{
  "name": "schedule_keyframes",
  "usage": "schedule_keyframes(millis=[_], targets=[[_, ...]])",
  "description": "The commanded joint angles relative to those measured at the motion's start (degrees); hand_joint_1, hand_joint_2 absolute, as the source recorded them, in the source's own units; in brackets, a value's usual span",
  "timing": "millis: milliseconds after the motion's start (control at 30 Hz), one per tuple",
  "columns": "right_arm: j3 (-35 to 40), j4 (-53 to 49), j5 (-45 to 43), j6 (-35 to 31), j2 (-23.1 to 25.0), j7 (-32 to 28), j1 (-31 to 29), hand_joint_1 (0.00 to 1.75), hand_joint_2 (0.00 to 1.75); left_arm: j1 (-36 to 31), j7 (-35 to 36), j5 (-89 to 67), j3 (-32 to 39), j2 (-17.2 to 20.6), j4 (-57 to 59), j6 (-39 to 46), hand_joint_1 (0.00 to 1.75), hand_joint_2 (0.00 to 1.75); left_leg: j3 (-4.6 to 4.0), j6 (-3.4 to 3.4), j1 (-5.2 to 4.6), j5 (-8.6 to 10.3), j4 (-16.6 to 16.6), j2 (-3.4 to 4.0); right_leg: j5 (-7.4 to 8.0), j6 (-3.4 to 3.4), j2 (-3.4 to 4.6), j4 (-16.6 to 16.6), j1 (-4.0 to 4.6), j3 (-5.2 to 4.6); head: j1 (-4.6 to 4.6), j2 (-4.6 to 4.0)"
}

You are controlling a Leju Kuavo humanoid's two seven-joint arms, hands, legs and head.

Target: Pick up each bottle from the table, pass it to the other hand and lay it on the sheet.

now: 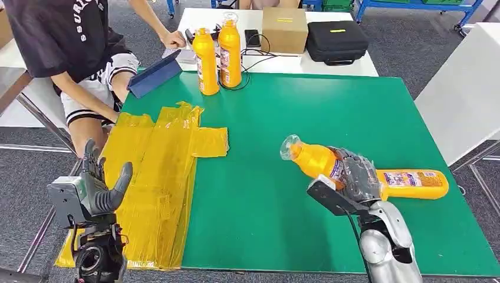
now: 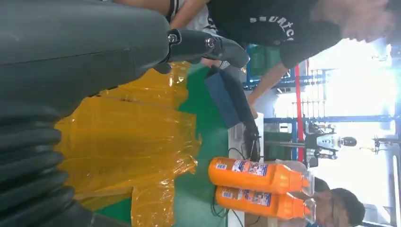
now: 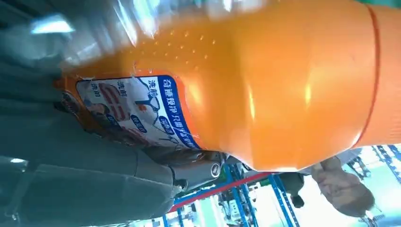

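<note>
Green bench [image 1: 306,118] top, grey floor around it; white table [image 1: 265,62] butted against the far edge carrying a cardboard box [image 1: 284,29] and black case [image 1: 336,41]. Person [image 1: 71,53] seated at far left corner. Yellow sheet [image 1: 159,177], crumpled, spread on the bench's left side. Two orange bottles [image 1: 218,54] upright at the far edge. Third bottle [image 1: 365,171] on its side at right, long axis running left-right. Right robot hand [image 1: 357,177] wraps a fourth bottle. Left robot hand [image 1: 100,180] above the sheet's near edge, fingers apart, holding nothing.
</note>
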Motion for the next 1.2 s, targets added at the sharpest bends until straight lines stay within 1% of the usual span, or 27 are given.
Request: schedule_keyframes(millis=[33, 100, 133, 167, 200, 300, 333, 433, 467, 533, 600, 633, 800, 867, 967, 1000, 1067, 1133, 1167, 1200], targets=[[2.1, 1.7, -2.1, -2.4, 3.9, -1.7, -4.5, 1.75, 1.75, -1.8, -0.6, -0.6, -4.4, 1.1, -0.1, -3.9, 0.0, 1.75, 0.19, -0.14, 0.03, -0.08, -0.1, 0.12, -0.05, -0.06, 0.05, -0.1, 0.03, 0.16, 0.0, 0.0], [4.4, 5.3, -2.0, -4.4, 5.9, -1.6, -8.5, 1.75, 1.75, -3.2, -0.4, -0.9, -7.9, 1.3, -1.2, -6.5, 0.0, 1.75, 0.21, -0.19, 0.05, -0.11, -0.1, 0.28, -0.03, -0.08, 0.19, -0.1, 0.05, 0.14, 0.0, 0.0], [4.9, 7.1, -2.9, -6.0, 6.9, -1.9, -10.4, 1.75, 1.75, -3.9, -0.3, -0.9, -9.6, 1.4, -1.7, -7.8, 0.0, 1.75, 0.05, -0.14, 0.04, -0.06, 0.0, 0.25, 0.01, -0.06, 0.18, 0.0, 0.04, 0.01, 0.0, 0.0], [6.4, 9.5, -4.0, -7.0, 7.3, -2.3, -12.4, 1.75, 1.75, -4.6, 0.0, -0.9, -11.7, 1.7, -2.3, -9.2, 0.0, 1.75, 0.17, -0.19, 0.05, -0.09, 0.0, 0.3, -0.01, -0.08, 0.2, 0.0, 0.06, 0.1, 0.0, 0.0], [7.1, 10.9, -5.1, -8.2, 7.9, -3.1, -13.5, 1.75, 1.75, -5.1, 0.1, -0.8, -13.0, 1.7, -2.7, -10.0, 0.0, 1.75, 0.01, -0.14, 0.06, -0.02, 0.0, 0.26, 0.05, -0.06, 0.19, 0.0, 0.06, -0.06, 0.02, 0.0], [9.3, 14.8, -7.4, -10.9, 9.9, -4.8, -17.0, 1.75, 1.75, -6.2, 0.0, -0.3, -17.3, 2.2, -3.9, -12.4, 0.0, 1.75, 0.21, -0.24, 0.06, -0.01, -0.1, 0.3, 0.03, -0.09, 0.19, -0.1, 0.06, 0.11, 0.02, 0.0], [10.0, 15.7, -7.8, -11.9, 10.6, -5.2, -17.8, 1.75, 1.75, -6.5, -0.1, -0.2, -18.7, 2.5, -4.4, -13.3, 0.0, 1.75, 0.1, -0.16, 0.07, 0.06, 0.0, 0.21, 0.05, -0.07, 0.13, 0.0, 0.06, 0.02, 0.0, 0.0], [13.1, 18.0, -9.0, -12.3, 13.5, -7.2, -20.0, 1.75, 1.75, -6.4, -0.2, 0.3, -21.9, 3.3, -6.6, -14.7, 0.0, 1.75, 0.07, -0.13, 0.06, 0.08, 0.0, 0.3, 0.04, -0.06, 0.21, 0.0, 0.06, 0.0, 0.0, 0.0], [14.6, 18.9, -9.2, -12.3, 14.0, -7.7, -20.8, 1.75, 1.75, -6.4, -0.3, 0.5, -22.8, 3.6, -7.3, -15.0, 0.0, 1.75, 0.24, -0.21, 0.06, 0.04, -0.1, 0.39, 0.0, -0.09, 0.28, 0.0, 0.06, 0.13, 0.0, 0.0], [16.3, 20.4, -10.0, -13.1, 14.8, -8.4, -22.4, 1.75, 1.75, -6.5, -0.4, 2.1, -23.6, 4.0, -7.8, -15.9, 0.0, 1.75, 0.09, -0.15, 0.06, 0.11, 0.0, 0.29, 0.03, -0.05, 0.2, 0.0, 0.05, 0.03, 0.0, 0.0], [17.9, 21.9, -11.4, -12.8, 15.4, -8.7, -24.0, 1.75, 1.75, -7.2, -0.1, 3.2, -24.2, 4.2, -8.0, -16.4, 0.0, 1.75, 0.31, -0.26, 0.07, 0.03, -0.1, 0.42, -0.02, -0.11, 0.29, 0.0, 0.06, 0.19, 0.02, 0.0], [18.5, 22.1, -11.5, -12.7, 15.9, -8.8, -24.5, 1.75, 1.75, -7.5, 0.2, 4.2, -24.2, 4.0, -8.0, -16.8, 0.0, 1.75, 0.19, -0.21, 0.06, 0.09, -0.1, 0.31, 0.01, -0.08, 0.2, 0.0, 0.06, 0.1, 0.0, 0.0], [21.8, 25.1, -12.6, -12.5, 18.0, -9.5, -27.5, 1.75, 1.75, -7.2, 0.3, 5.6, -25.1, 4.8, -9.4, -17.1, 0.0, 1.75, 0.08, -0.15, 0.06, 0.11, 0.0, 0.26, 0.03, -0.05, 0.18, 0.0, 0.04, 0.0, 0.0, 0.0], [21.8, 25.1, -12.6, -12.5, 18.0, -9.5, -27.5, 1.75, 1.75, -7.2, 0.3, 5.6, -25.1, 4.8, -9.4, -17.1, 0.0, 1.75, 0.23, -0.2, 0.07, 0.08, -0.1, 0.32, 0.0, -0.07, 0.21, 0.0, 0.05, 0.14, 0.0, 0.0], [23.7, 27.5, -13.2, -12.5, 18.5, -10.3, -28.5, 1.75, 1.75, -6.8, 0.4, 6.1, -25.2, 5.0, -9.4, -17.1, 0.0, 1.75, 0.06, -0.13, 0.05, 0.15, -0.1, 0.12, 0.02, -0.04, 0.05, 0.0, 0.02, 0.02, 0.02, 0.0], [24.6, 28.4, -13.5, -12.5, 18.8, -10.7, -28.7, 1.75, 1.75, -6.9, 0.4, 6.2, -25.2, 5.1, -9.2, -17.1, 0.0, 1.75, 0.22, -0.19, 0.06, 0.1, -0.1, 0.16, -0.03, -0.06, 0.06, 0.0, 0.03, 0.17, 0.04, 0.0], [26.6, 29.6, -13.8, -12.7, 19.6, -11.2, -29.0, 1.75, 1.75, -7.4, 0.4, 6.7, -25.0, 5.2, -8.1, -16.8, 0.0, 1.75, 0.1, -0.13, 0.05, 0.14, -0.1, 0.15, 0.02, -0.04, 0.09, 0.0, 0.02, 0.05, 0.0, 0.0], [28.5, 30.1, -14.3, -12.3, 20.2, -11.2, -29.0, 1.75, 1.75, -7.9, 0.2, 7.3, -24.9, 5.4, -7.0, -16.4, 0.0, 1.75, 0.25, -0.21, 0.06, 0.11, -0.1, 0.18, -0.02, -0.08, 0.08, -0.1, 0.03, 0.2, 0.02, 0.0], [29.8, 30.3, -14.4, -11.9, 20.4, -11.2, -29.0, 1.75, 1.75, -8.2, 0.0, 7.8, -24.8, 5.5, -6.5, -16.1, 0.0, 1.75, 0.13, -0.16, 0.06, 0.14, -0.1, 0.13, 0.0, -0.07, 0.06, 0.0, 0.03, 0.09, 0.02, 0.0], [31.0, 30.5, -14.6, -11.7, 20.5, -11.3, -29.2, 1.75, 1.75, -8.3, -0.1, 8.2, -24.8, 5.6, -6.2, -15.9, 0.0, 1.75, 0.28, -0.24, 0.07, 0.1, -0.1, 0.17, -0.04, -0.1, 0.07, -0.1, 0.04, 0.22, 0.02, 0.0]])
